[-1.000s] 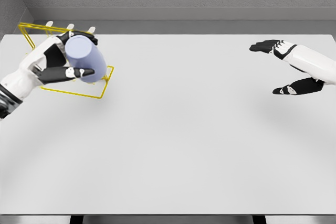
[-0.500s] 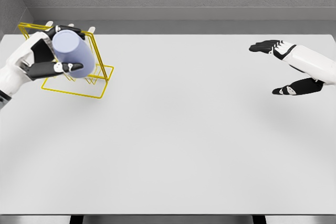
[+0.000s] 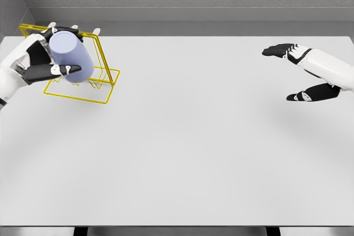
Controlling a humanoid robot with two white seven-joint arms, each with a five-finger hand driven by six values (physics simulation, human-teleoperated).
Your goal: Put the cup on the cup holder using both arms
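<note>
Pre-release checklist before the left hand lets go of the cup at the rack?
1. Left hand grips the cup: ok, fingers wrapped around it.
2. Cup over the yellow wire cup holder: ok, it overlaps the frame.
3. Cup seated on a peg: cannot tell, the cup hides the pegs behind it.
4. Cup orientation: tilted, closed end toward the camera; whether it suits the peg, cannot tell.
5. Right hand clear of the rack: ok, open at the table's far right.
</note>
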